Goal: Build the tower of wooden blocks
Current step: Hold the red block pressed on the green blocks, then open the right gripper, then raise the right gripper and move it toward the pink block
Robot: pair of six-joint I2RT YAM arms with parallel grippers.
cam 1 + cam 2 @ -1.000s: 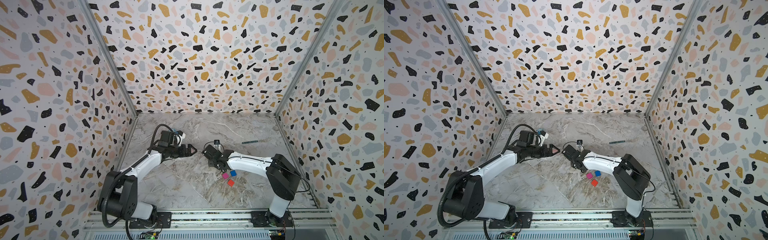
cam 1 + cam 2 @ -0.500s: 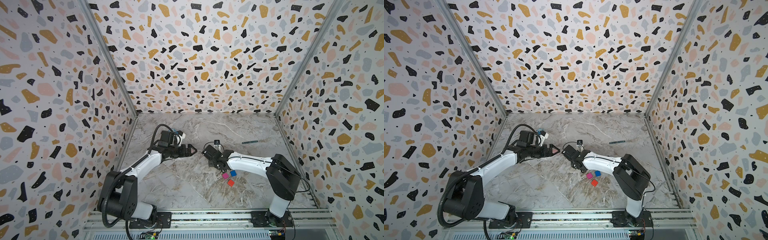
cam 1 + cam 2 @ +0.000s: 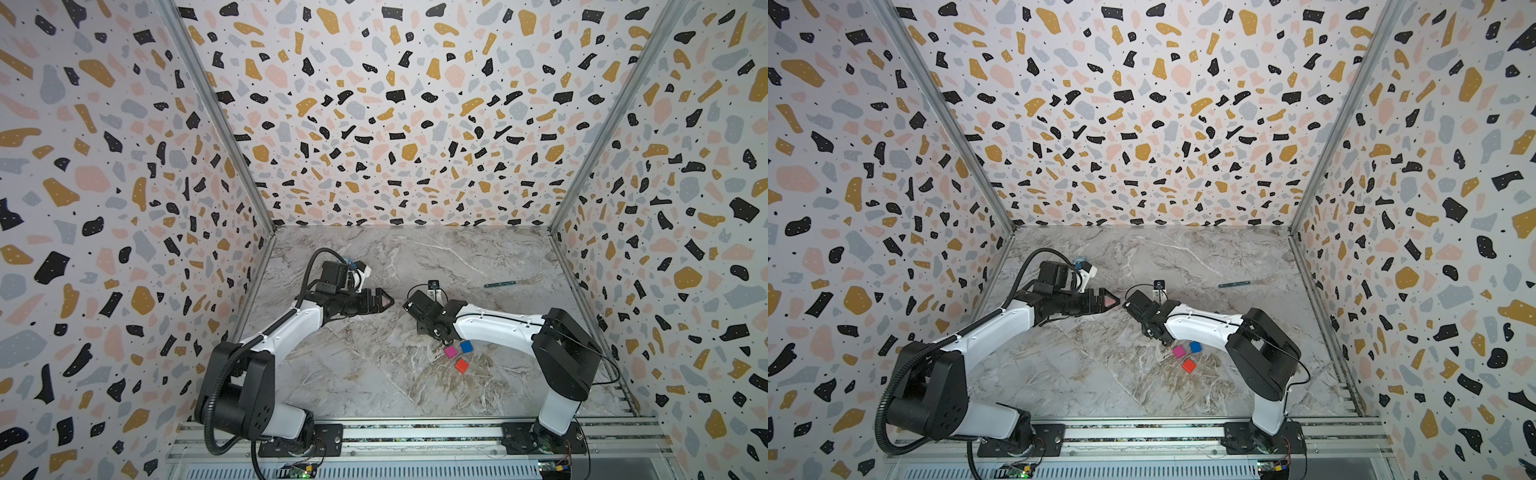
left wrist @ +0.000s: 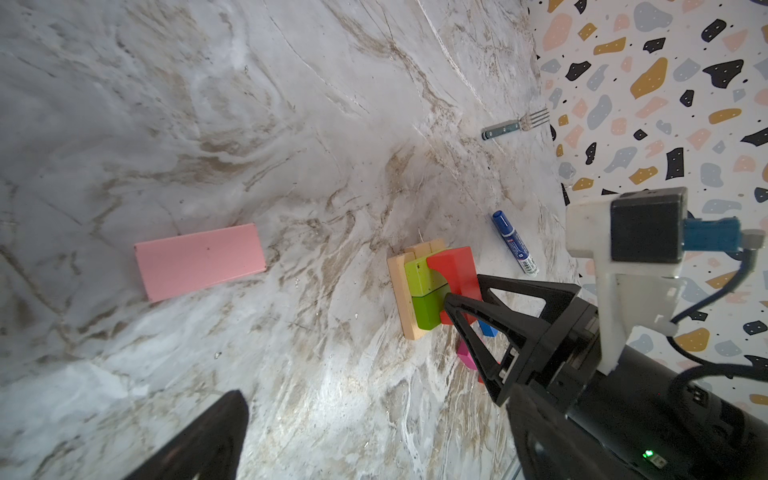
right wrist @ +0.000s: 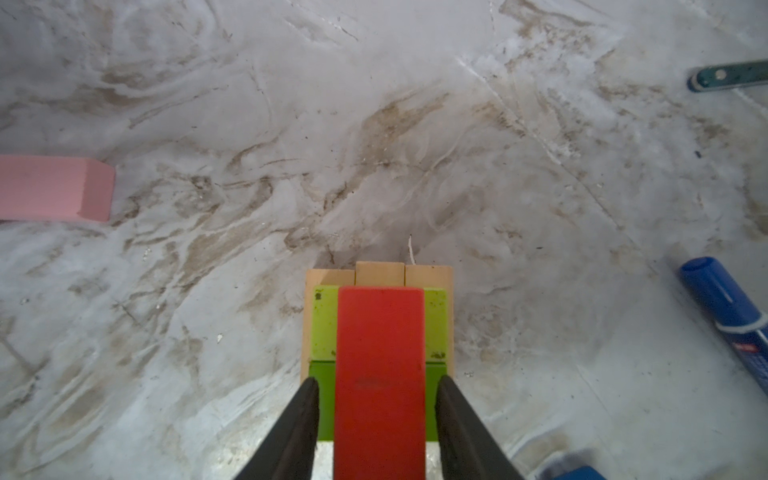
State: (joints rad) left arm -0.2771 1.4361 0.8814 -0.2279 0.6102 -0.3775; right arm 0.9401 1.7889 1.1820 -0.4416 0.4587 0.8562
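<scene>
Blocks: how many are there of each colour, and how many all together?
Tan blocks: 3
Green blocks: 2
Red block: 1
Pink block: 1
Blue cube: 1
Magenta cube: 1
Orange-red cube: 1
Total: 10

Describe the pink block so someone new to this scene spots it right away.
On the marble tabletop, find the small tan, green and red stack. The pink block lies flat by itself away from that stack, touching nothing. It is the only pale pink oblong; the magenta cube is smaller and deeper in colour.
</scene>
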